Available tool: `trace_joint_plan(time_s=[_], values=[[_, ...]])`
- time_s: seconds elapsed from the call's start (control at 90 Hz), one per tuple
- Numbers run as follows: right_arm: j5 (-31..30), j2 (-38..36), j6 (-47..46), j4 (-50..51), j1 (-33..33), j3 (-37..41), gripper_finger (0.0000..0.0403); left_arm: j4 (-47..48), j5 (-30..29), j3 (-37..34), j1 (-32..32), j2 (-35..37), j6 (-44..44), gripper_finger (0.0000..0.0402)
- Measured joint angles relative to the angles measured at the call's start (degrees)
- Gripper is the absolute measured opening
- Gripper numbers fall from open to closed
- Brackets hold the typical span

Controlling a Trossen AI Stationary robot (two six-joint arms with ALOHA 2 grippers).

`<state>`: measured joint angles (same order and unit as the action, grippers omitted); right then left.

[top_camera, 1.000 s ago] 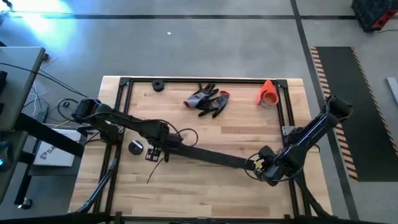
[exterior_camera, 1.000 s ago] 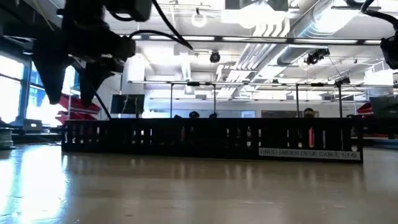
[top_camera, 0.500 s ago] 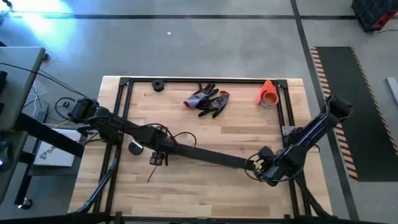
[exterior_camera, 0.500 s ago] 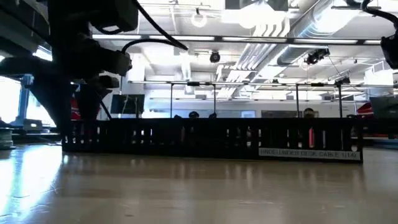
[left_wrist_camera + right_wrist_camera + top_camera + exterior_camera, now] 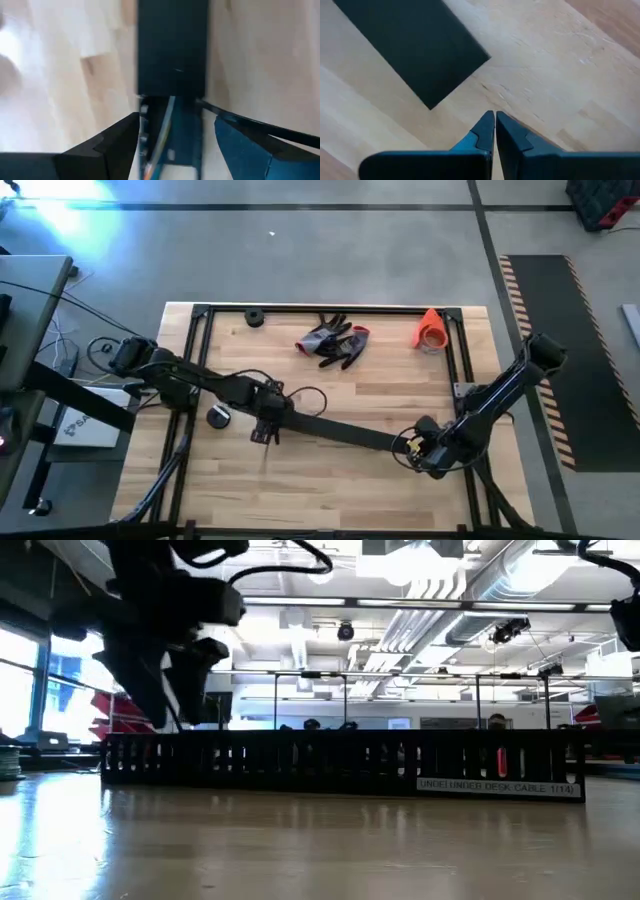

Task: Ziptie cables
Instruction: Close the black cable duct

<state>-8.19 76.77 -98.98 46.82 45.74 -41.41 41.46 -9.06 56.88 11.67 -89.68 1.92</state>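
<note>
Pale wood table (image 5: 330, 480), black slotted strip (image 5: 340, 430), orange cone (image 5: 430, 330), grey-and-red gloves (image 5: 333, 340)

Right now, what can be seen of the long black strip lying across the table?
The black strip is a long, flat, dark piece lying slantwise on the wooden table, running from the left gripper down toward the right gripper. In the low view it stands as a low black wall cut with slots, bearing a white printed label. The left wrist view shows thin cables at its end between open fingers. The right gripper is shut just past its squared-off far end.
</note>
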Motion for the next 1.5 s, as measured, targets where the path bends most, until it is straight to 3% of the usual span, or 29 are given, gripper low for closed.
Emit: trace_joint_plan(time_s=[0.467, 0.878, 1.278, 1.5], values=[[-0.15, -0.02, 0.24, -0.50, 0.02, 0.00, 0.0000, -1.08, 6.47, 0.00, -2.68, -1.76, -0.21, 0.0241], [-0.37, -0.02, 0.46, -0.52, 0.07, 0.00, 0.0000, -2.55, 7.19, 0.02, -2.57, -7.43, -0.82, 0.0285], [2.40, -0.02, -1.30, 3.62, 0.07, 0.00, 0.0000, -5.89, 4.77, 0.02, -2.61, -7.44, 0.21, 0.0219], [-1.44, -0.02, -0.75, 3.07, 0.07, 0.00, 0.0000, -8.63, 4.23, -0.01, -2.29, -7.44, 0.95, 0.0204]])
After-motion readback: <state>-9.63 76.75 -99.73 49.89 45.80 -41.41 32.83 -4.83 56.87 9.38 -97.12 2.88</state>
